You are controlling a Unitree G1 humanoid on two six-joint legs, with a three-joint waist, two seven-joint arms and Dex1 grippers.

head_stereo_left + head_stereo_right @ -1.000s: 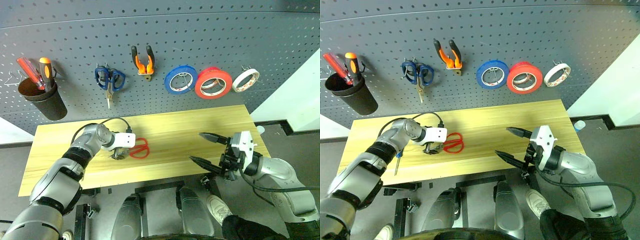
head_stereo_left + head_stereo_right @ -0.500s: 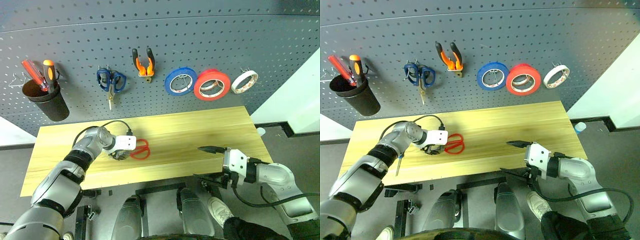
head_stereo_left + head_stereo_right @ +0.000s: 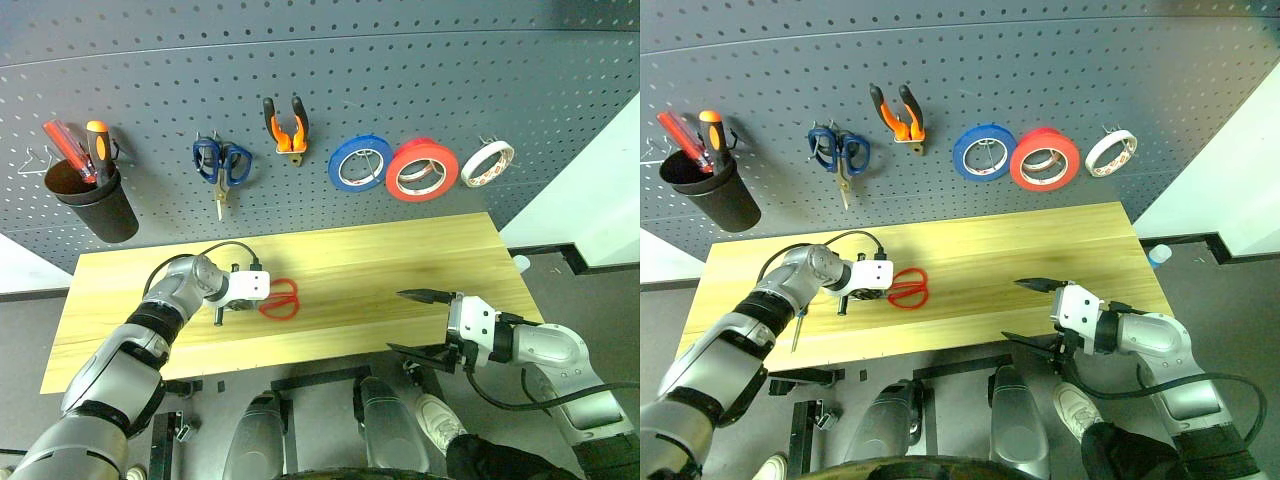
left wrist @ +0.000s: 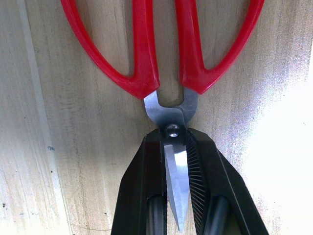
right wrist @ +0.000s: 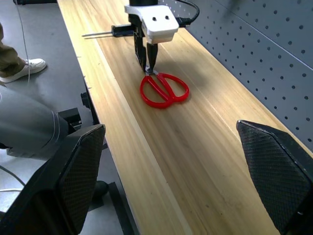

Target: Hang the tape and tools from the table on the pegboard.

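The red-handled scissors [image 3: 281, 298] lie flat on the table [image 3: 400, 250], left of its middle. My left gripper [image 4: 175, 139] points steeply down and is shut on the scissors' blades [image 4: 176, 191] just behind the pivot; the right wrist view also shows this gripper [image 5: 146, 61] over the scissors [image 5: 164, 89]. A slim screwdriver [image 3: 796, 330] lies by the table's front left, beside my left arm. On the pegboard [image 3: 450, 80] hang the pliers [image 3: 286, 124] and the red-orange tape [image 3: 424, 168]. My right gripper [image 3: 402, 322] stands wide open and empty at the table's front right edge.
Blue-handled scissors [image 3: 221, 162], a blue roll [image 3: 360, 161] and a thin red-and-white roll [image 3: 490, 162] also hang on the pegboard. A black cup [image 3: 92, 198] with red and orange screwdrivers hangs at its far left. A person's shoe [image 5: 22, 70] shows on the floor.
My left gripper has shut on the scissors' blades without shifting. The right gripper has sunk a little toward the table's front edge and rolled.
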